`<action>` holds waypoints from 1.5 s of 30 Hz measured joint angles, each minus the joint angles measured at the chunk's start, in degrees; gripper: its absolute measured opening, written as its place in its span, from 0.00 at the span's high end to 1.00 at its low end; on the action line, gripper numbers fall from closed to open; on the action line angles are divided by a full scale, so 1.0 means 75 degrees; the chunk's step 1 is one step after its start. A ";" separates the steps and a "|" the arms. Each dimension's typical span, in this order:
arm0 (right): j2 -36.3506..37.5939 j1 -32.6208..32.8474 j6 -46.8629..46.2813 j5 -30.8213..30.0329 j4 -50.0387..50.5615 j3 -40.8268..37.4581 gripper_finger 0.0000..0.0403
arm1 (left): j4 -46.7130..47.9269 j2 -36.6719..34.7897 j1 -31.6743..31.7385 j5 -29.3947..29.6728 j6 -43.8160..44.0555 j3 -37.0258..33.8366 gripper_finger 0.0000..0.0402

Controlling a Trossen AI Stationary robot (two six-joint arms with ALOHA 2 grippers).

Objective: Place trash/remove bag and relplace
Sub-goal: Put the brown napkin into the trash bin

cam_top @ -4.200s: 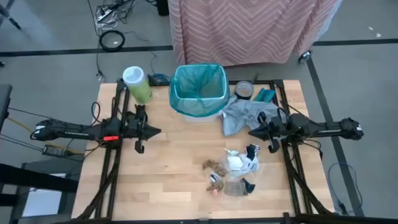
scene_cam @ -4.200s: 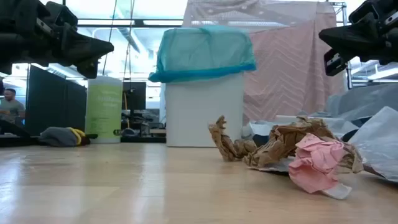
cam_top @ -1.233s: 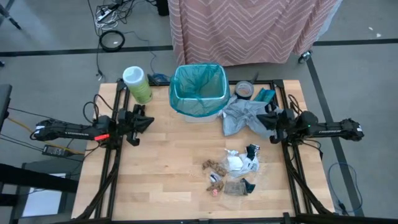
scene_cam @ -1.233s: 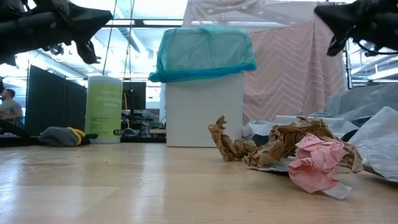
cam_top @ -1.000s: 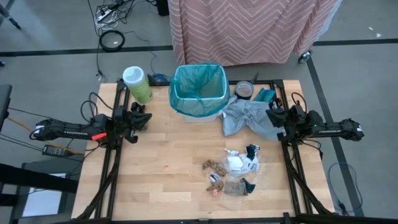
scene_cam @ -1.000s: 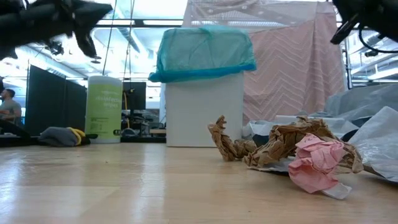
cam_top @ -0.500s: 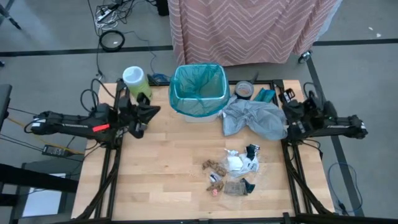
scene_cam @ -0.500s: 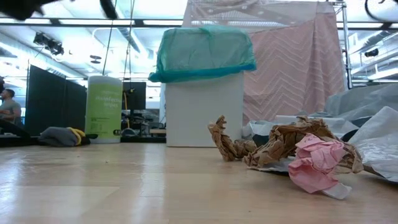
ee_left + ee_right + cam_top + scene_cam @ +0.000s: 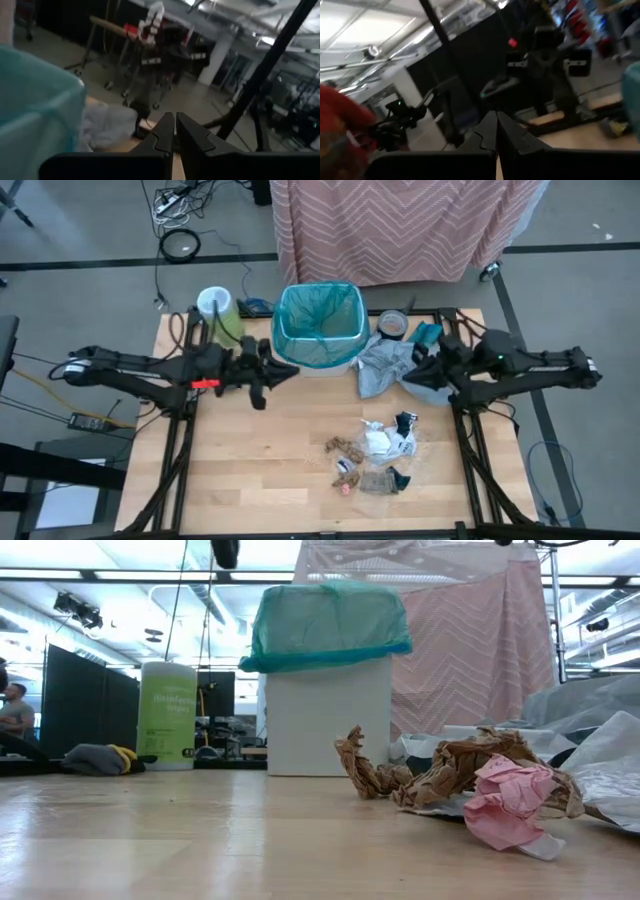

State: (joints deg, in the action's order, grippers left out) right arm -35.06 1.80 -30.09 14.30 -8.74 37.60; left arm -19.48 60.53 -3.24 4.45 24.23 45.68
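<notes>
The white bin (image 9: 320, 330) stands at the table's far middle, lined with the teal-green bag (image 9: 318, 320), whose rim folds over the bin's top (image 9: 325, 625). The trash (image 9: 375, 455) lies on the wood near the right front; in the low view it shows as brown paper (image 9: 450, 765) and a pink wad (image 9: 510, 805). My left gripper (image 9: 280, 370) is shut and empty, raised beside the bin's left side; its fingers (image 9: 175, 127) are together. My right gripper (image 9: 412, 370) is shut and empty, raised over the pale grey bag (image 9: 395, 365); its fingers (image 9: 496, 127) are together.
A green canister (image 9: 222, 315) stands at the far left corner. A tape roll (image 9: 392, 325) and a teal item (image 9: 428, 332) lie right of the bin. The pale grey bag lies crumpled between bin and right arm. A pink curtain (image 9: 400, 225) hangs behind the table.
Both arms have risen out of the low view. My left gripper has gone toward the table's right, up to the bin's left side. My right gripper first drew back to the right edge, then came left over the grey bag. Trash and bin stay put.
</notes>
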 joint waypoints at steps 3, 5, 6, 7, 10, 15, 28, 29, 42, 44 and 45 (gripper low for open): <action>-0.0154 0.0247 -0.0236 0.0088 0.0020 0.0000 1.00 | 0.0024 0.0413 -0.0251 0.0008 0.0000 0.0046 0.93; -0.0173 0.0447 -0.0326 0.0082 0.0024 0.0000 1.00 | 0.0026 0.0670 -0.0445 0.0176 0.0003 0.0049 0.93; -0.0171 0.0546 -0.0329 0.0079 0.0082 0.0000 1.00 | 0.0039 0.0781 -0.0553 0.0314 -0.0014 0.0049 0.93; -0.0171 0.0649 -0.0329 0.0077 0.0263 0.0000 1.00 | 0.0041 0.0898 -0.0671 0.0439 -0.0064 0.0049 0.94; -0.0182 0.0951 -0.0428 0.0052 0.0937 0.0000 1.00 | 0.0044 0.1224 -0.0997 0.0869 -0.0175 0.0051 0.97; -0.0246 0.1371 -0.0953 -0.0115 0.1703 -0.0003 1.00 | 0.0044 0.1745 -0.1426 0.1024 -0.0147 0.0051 0.99; -0.0756 0.1848 -0.1355 -0.0123 0.3237 -0.0009 0.97 | 0.0540 0.2650 -0.1580 0.0576 -0.0192 0.0051 0.85; -0.0835 0.1884 -0.1355 -0.0087 0.3450 -0.0012 0.96 | 0.0658 0.2650 -0.1580 0.0580 -0.0191 0.0054 0.84; -0.1776 0.2002 -0.1162 -0.0569 0.3752 -0.0012 0.76 | 0.1945 0.2711 -0.1577 0.0583 -0.0210 0.0380 0.73; -0.1913 0.2002 -0.1151 -0.0708 0.3768 -0.0012 0.75 | 0.2326 0.2861 -0.1584 0.0581 -0.0285 0.0728 0.74; -0.1988 0.2002 -0.1133 -0.0818 0.3794 -0.0012 0.74 | 0.2535 0.2990 -0.1586 0.0573 -0.0394 0.0910 0.74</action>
State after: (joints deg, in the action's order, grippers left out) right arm -49.97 16.82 -38.59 8.16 19.72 37.52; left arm -0.47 82.95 -15.14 8.74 21.27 52.50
